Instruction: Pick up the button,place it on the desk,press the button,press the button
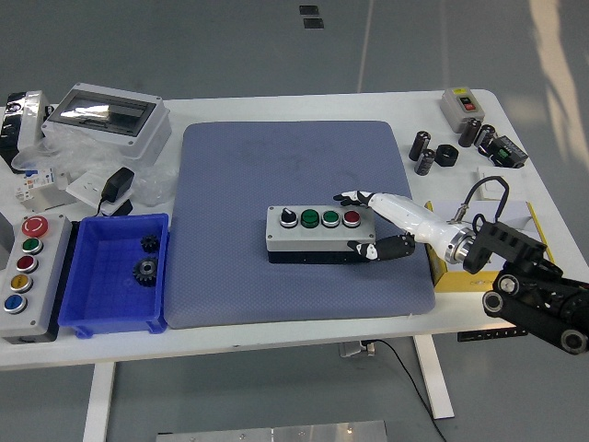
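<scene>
A grey button box [317,232] with a black selector knob, two green buttons and one red button lies flat on the blue mat [294,184] in the middle of the desk [276,336], toward the mat's right side. The robot's right hand [373,224] clasps the box's right end, white fingers [354,197] over the top edge by the red button and the dark thumb against the front side. The left arm is out of view. Judging by how things lie, the pick-and-place part looks finished or nearly so, since the box sits on the mat; the hand must let go, and both button presses appear not yet done.
</scene>
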### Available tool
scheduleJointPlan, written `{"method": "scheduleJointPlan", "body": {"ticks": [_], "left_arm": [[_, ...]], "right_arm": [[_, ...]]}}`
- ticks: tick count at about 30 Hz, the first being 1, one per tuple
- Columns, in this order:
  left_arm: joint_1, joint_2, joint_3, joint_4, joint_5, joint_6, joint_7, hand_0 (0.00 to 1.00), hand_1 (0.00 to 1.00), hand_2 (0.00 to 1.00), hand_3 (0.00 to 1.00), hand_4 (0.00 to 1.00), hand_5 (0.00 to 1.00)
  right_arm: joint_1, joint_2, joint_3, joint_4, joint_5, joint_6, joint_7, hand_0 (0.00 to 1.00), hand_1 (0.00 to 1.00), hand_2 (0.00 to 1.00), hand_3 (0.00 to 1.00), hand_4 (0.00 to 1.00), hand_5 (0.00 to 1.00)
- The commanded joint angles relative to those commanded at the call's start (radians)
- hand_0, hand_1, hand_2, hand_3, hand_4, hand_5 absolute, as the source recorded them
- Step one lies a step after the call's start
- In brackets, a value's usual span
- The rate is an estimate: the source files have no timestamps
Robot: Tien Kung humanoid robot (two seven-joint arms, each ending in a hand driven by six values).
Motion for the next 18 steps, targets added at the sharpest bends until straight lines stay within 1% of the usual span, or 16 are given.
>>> {"method": "scheduleJointPlan", "body": {"ticks": [2, 5, 6, 8, 11, 12, 14, 16, 18], "left_arm": [[0.002, 0.0, 0.001, 0.0, -0.001, 0.0, 0.0, 0.625, 0.513, 0.526, 0.587, 0.605, 0.225], [0.005, -0.001, 0.003, 0.0, -0.005, 0.0, 0.0, 0.625, 0.513, 0.526, 0.587, 0.605, 0.225], [0.006, -0.002, 0.004, 0.0, -0.006, 0.001, 0.001, 0.625, 0.514, 0.524, 0.587, 0.604, 0.224], [0.007, -0.002, 0.004, 0.0, -0.006, 0.001, 0.001, 0.625, 0.514, 0.524, 0.587, 0.604, 0.224], [0.005, -0.004, 0.007, 0.0, -0.008, 0.0, 0.001, 0.625, 0.514, 0.524, 0.587, 0.604, 0.224], [0.004, -0.004, 0.008, 0.0, -0.009, -0.001, 0.0, 0.625, 0.513, 0.525, 0.588, 0.6, 0.219], [0.005, -0.005, 0.009, 0.0, -0.011, -0.001, -0.001, 0.625, 0.513, 0.525, 0.588, 0.6, 0.219], [0.008, -0.004, 0.007, 0.0, -0.01, 0.0, 0.001, 0.625, 0.513, 0.525, 0.588, 0.6, 0.219], [0.01, -0.002, 0.005, 0.0, -0.009, 0.001, 0.003, 0.624, 0.513, 0.525, 0.587, 0.599, 0.219]], "right_arm": [[-0.016, -0.03, 0.039, 0.04, 0.026, 0.024, -0.005, 0.946, 0.872, 0.866, 0.947, 0.426, 0.002], [-0.048, -0.088, 0.111, 0.113, 0.077, 0.085, -0.031, 0.946, 0.872, 0.866, 0.947, 0.426, 0.002], [-0.062, -0.114, 0.162, 0.16, 0.094, 0.117, -0.049, 0.947, 0.872, 0.869, 0.949, 0.438, 0.002], [-0.066, -0.121, 0.179, 0.175, 0.091, 0.123, -0.055, 0.947, 0.872, 0.869, 0.949, 0.438, 0.002], [-0.079, -0.136, 0.245, 0.208, 0.059, 0.133, -0.077, 0.947, 0.872, 0.869, 0.949, 0.438, 0.002], [-0.084, -0.14, 0.263, 0.219, 0.048, 0.132, -0.087, 0.948, 0.875, 0.875, 0.952, 0.456, 0.002], [-0.095, -0.149, 0.3, 0.248, 0.013, 0.131, -0.125, 0.948, 0.875, 0.875, 0.952, 0.456, 0.002], [-0.091, -0.155, 0.304, 0.279, -0.017, 0.172, -0.182, 0.948, 0.875, 0.875, 0.952, 0.456, 0.002], [-0.076, -0.149, 0.292, 0.305, -0.012, 0.216, -0.237, 0.934, 0.885, 0.876, 0.949, 0.471, 0.002]]}}
